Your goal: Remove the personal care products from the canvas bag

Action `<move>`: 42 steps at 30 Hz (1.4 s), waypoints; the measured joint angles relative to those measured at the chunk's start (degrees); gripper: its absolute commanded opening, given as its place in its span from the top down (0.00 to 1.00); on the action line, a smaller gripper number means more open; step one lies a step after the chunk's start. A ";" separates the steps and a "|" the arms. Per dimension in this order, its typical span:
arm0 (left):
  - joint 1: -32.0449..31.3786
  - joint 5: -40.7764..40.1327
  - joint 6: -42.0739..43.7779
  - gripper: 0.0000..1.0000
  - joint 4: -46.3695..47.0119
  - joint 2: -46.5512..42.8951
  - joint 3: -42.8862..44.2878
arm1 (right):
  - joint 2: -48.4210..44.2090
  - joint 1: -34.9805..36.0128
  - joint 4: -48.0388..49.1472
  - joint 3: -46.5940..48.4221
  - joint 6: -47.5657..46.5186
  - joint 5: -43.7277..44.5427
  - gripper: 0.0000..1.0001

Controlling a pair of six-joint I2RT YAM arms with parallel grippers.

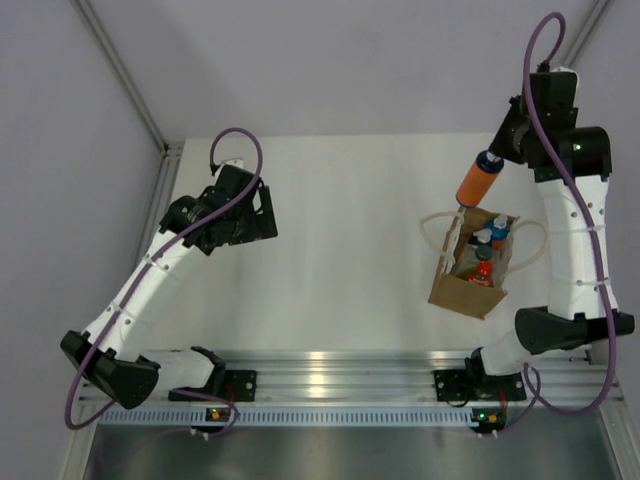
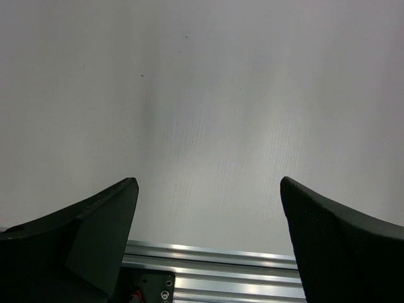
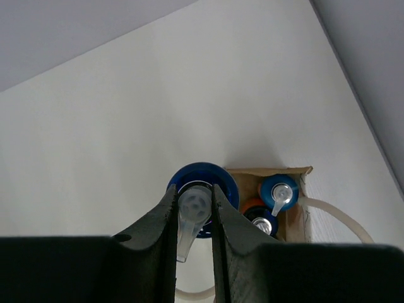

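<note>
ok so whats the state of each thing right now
right hand, shut on the dark-blue-capped bottle
dark-blue-capped bottle, held in the air, out of the bag
canvas bag, open at the top, bottles inside
light-blue-capped bottle, in the bag
red-capped bottle, in the bag
left hand, open, empty

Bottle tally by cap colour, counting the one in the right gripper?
Dark-blue cap: 1, on the orange bottle held by the right gripper above the canvas bag
Light-blue cap: 1, in the bag
Black cap: 1, in the bag
Red cap: 1, in the bag
Total: 4 visible; the bag may hide more.
</note>
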 measured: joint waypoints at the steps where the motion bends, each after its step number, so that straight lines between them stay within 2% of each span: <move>1: 0.00 0.00 -0.02 0.02 -0.02 0.00 0.00 | 0.59 0.22 0.22 0.00 -0.55 -0.87 1.00; 7: 0.00 -0.02 -0.02 0.02 -0.02 0.00 0.02 | 4.81 2.78 2.95 0.11 -2.99 -3.96 1.00; 26: 0.00 -1.53 -0.11 0.02 -0.02 -3.15 -0.90 | 23.98 21.31 17.51 1.55 -5.60 -5.18 1.00; 34: 0.00 -2.32 -0.13 0.02 -0.04 -3.50 -1.53 | 30.56 28.13 26.40 1.42 -6.56 -5.18 1.00; 42: 0.00 -2.54 -0.13 0.02 -0.04 -3.52 -1.53 | 37.16 30.97 30.71 1.42 -6.56 -5.40 1.00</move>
